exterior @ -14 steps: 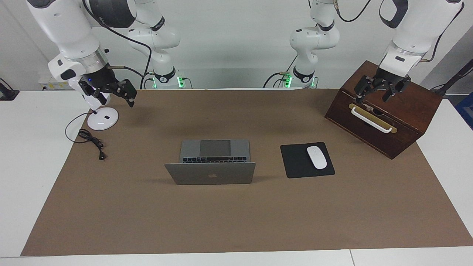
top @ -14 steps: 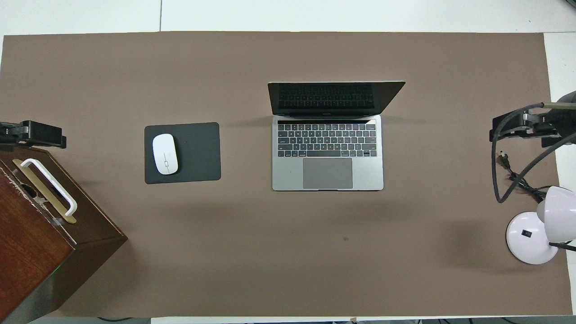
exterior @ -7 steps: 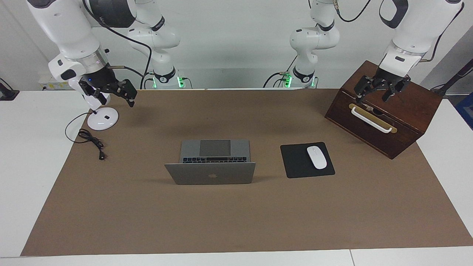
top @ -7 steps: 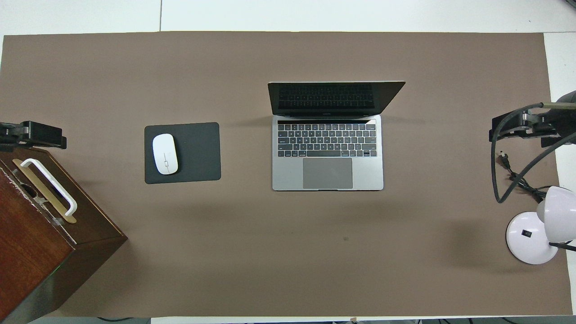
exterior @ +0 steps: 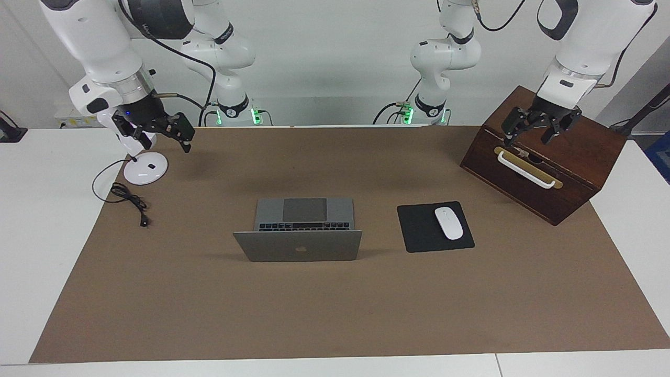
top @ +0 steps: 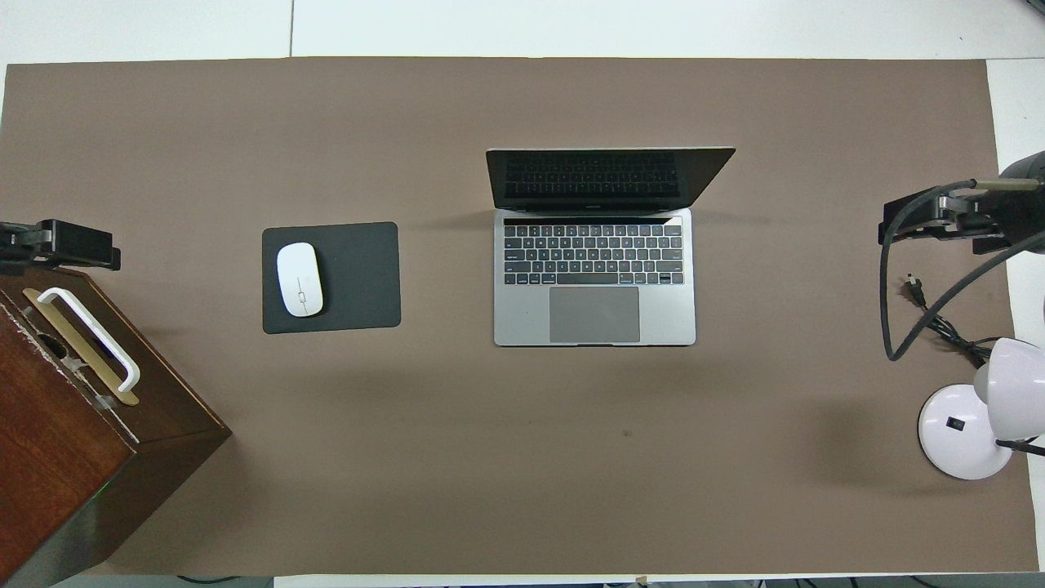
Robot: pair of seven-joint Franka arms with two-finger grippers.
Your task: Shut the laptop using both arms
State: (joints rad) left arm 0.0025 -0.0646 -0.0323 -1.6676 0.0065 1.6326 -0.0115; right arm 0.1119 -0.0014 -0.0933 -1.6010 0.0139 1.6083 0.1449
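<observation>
The laptop (exterior: 297, 246) sits in the middle of the brown mat (exterior: 335, 314) on the white table (exterior: 31, 209). It is open. Its lid stands up and leans back a little, away from the robots. The screen is dark and faces the robots. The keys and the grey trackpad are on the part nearer to the robots. Nothing touches the laptop.

The left gripper (exterior: 539, 128) hangs in the air over the wooden box (exterior: 570, 173), just above the white handle (exterior: 525, 170). Its fingers (exterior: 510, 130) are spread apart and hold nothing. It is well apart from the laptop.

The right gripper (exterior: 157, 128) hangs in the air over the edge of the mat at the right arm's end of the table, close to the lamp (exterior: 145, 168). Its fingers (exterior: 184, 132) are spread apart too, and it holds nothing. It is also well apart from the laptop.

A black pad (exterior: 419, 230) lies beside the laptop, toward the left arm's end of the table. A white mouse (exterior: 449, 223) lies on the pad. The box stands at the left arm's end, nearer to the robots than the pad. The lamp stands at the right arm's end, nearer to the robots than the laptop. Its black cord (exterior: 128, 199) curls on the table, and the plug end lies on the mat.
</observation>
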